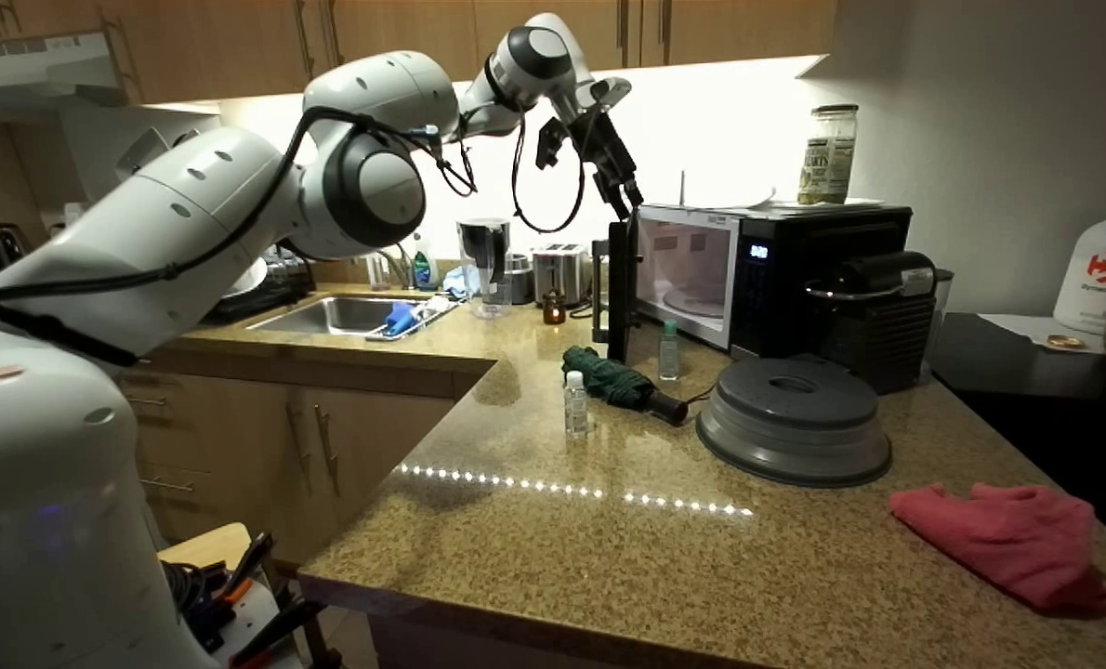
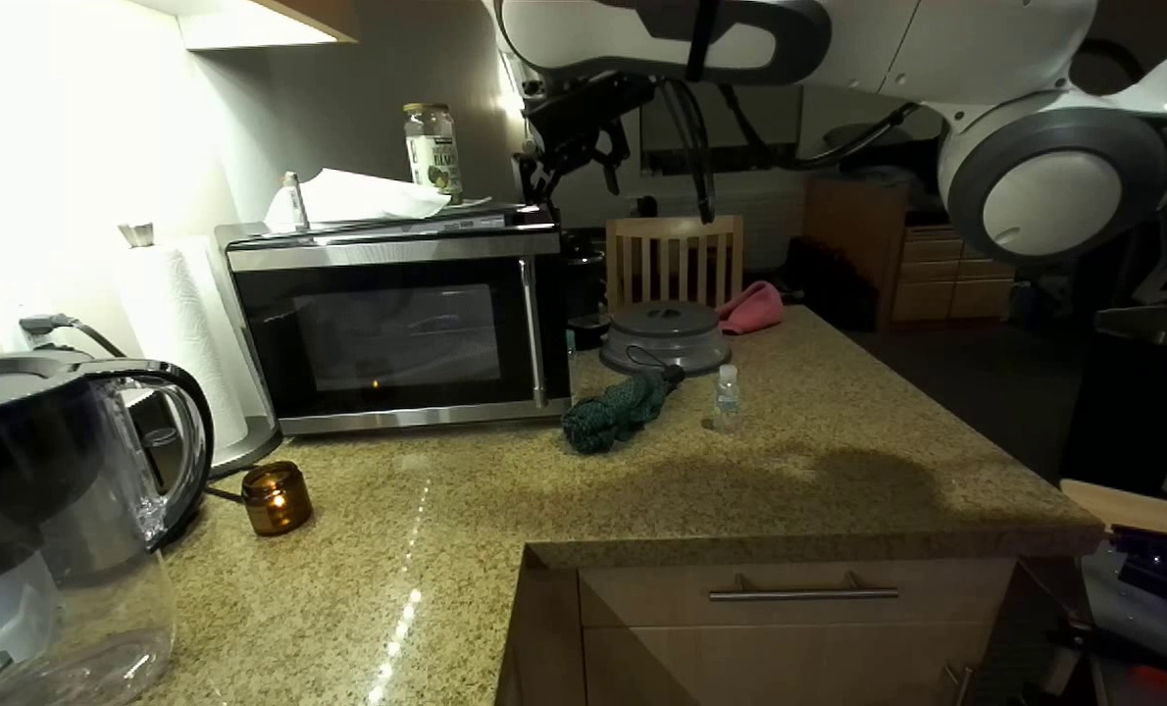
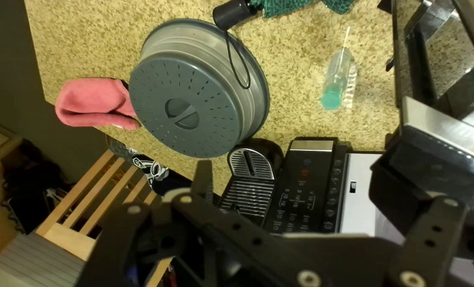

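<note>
The gripper [image 1: 627, 206] hung, fingers wide apart, by the top of the open microwave door [image 1: 620, 288] (possibly touching it, though contact was unclear).

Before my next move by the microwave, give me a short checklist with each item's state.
1. Gripper open: ok, jaws wide apart in the wrist view.
2. Microwave door open: ok, standing wide.
3. Gripper free of the door: cannot tell; it is close to the top edge.
4. Door's swing path: not ok; the green-capped bottle seems to stand in it.
5. Jar upright: ok, on top of the microwave.
</note>
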You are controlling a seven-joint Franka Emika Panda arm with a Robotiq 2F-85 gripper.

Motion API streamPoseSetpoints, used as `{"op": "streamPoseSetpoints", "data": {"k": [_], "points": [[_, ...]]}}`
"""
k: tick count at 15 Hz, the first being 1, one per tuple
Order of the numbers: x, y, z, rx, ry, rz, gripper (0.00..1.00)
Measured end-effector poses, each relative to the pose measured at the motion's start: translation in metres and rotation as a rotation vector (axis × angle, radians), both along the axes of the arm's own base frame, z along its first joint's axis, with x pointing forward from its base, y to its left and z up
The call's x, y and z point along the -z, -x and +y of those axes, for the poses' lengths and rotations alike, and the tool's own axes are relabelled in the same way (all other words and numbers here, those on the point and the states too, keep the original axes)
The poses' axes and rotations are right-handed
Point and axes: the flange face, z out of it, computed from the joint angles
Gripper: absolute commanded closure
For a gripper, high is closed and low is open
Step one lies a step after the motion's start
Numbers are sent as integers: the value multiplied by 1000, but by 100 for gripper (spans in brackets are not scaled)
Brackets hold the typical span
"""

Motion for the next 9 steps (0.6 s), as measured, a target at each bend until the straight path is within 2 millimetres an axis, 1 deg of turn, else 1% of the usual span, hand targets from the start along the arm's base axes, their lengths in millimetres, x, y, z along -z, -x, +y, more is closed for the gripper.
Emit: {"op": "streamPoseSetpoints", "data": {"k": [2, 4, 6, 9], "points": [[2, -2, -14, 24, -1, 4, 0], [10, -5, -25, 42, -3, 19, 0], [18, -8, -32, 52, -3, 29, 0], [21, -10, -39, 63, -6, 33, 0]]}}
